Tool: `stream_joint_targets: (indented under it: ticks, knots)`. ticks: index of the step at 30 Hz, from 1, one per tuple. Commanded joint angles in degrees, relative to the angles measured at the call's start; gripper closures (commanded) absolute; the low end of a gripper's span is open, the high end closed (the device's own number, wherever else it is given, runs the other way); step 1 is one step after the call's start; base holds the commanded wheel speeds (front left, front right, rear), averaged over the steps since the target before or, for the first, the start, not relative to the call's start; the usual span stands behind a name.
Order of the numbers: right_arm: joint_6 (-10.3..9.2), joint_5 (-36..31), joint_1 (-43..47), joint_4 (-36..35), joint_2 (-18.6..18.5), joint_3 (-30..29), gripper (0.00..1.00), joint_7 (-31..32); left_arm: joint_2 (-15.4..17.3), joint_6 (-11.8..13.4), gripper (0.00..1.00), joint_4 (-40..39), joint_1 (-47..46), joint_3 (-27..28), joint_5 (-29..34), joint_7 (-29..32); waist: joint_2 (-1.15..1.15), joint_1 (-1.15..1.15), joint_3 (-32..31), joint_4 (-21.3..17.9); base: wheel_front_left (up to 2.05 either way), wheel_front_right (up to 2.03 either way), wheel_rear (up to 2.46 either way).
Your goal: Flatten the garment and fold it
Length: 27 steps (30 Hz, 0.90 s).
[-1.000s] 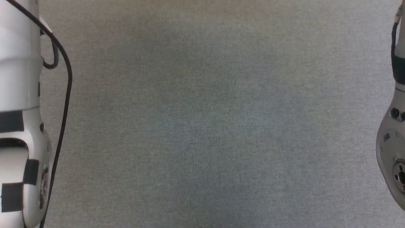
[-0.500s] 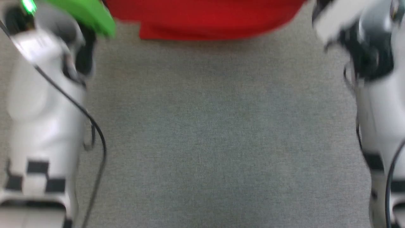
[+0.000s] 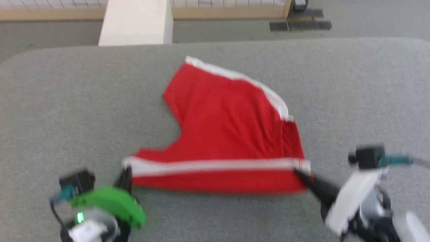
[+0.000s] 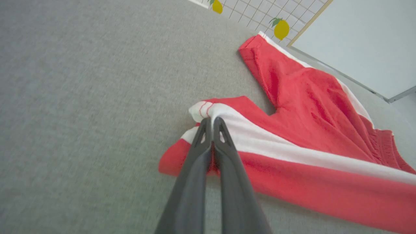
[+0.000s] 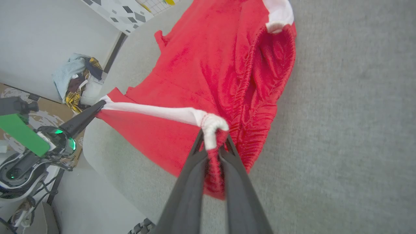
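On the table (image 3: pixel 67 101), the garment (image 3: pixel 225 127) in left gripper (image 4: pixel 212 123), right gripper (image 5: pixel 213 141)

Head view smeared by blur; garment (image 4: pixel 308 107) cut off at rt edge of left wrist view.

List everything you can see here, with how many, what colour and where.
garment: one, red with white stripes, on the table, its near stripe held at both ends
table: one, grey, under the garment
pillar: one, white, beyond the table's far edge
clothes pile: one, blue and plaid, beyond the table's edge
lemon pictures: two, yellow, on the tiled wall
left fingers: two, dark, shut on the stripe's leg end
right fingers: two, dark, shut on the stripe's waistband end
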Motion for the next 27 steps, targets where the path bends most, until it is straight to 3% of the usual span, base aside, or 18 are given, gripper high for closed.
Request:
stream_joint_targets:
  ticks: [1, 9, 14, 19, 27]
  knots:
    - [-0.1, 0.4, 3.0, -0.8, -0.4, -0.8, 1.0, 1.5, 0.1, 1.4, 1.0, -1.1, 3.1, 0.5, -0.4, 0.5, 0.0, 0.0, -3.4, 1.2, 0.0, 0.0, 0.0]
    - [-0.1, -1.5, 16.7, -5.0, 1.5, -3.4, 1.0, 13.0, -1.1, 6.3, 1.0, -8.0, 16.8, 1.2, -1.7, 2.5, 0.0, 0.0, -5.0, 1.3, 0.0, 0.0, 0.0]
    - [-0.1, -3.8, 17.9, -9.4, 4.0, -7.3, 1.0, 14.3, 0.2, 7.6, 1.0, -12.7, 17.8, 1.8, -0.9, 3.1, 0.0, 0.0, -5.2, 0.8, 0.0, 0.0, 0.0]
    - [-0.1, -7.0, 14.2, -10.9, 6.4, -10.1, 1.0, 12.6, 2.8, 5.9, 1.0, -13.3, 10.0, 0.3, 0.9, 5.3, 0.0, 0.0, -3.9, -0.1, 0.0, 0.0, 0.0]
    - [-0.1, -12.1, 4.5, -7.2, 9.1, -12.4, 1.0, 10.4, 4.2, 0.2, 1.0, -1.7, -11.8, -2.9, 3.2, 6.0, 0.0, 0.0, 2.2, -2.4, 0.0, 0.0, 0.0]
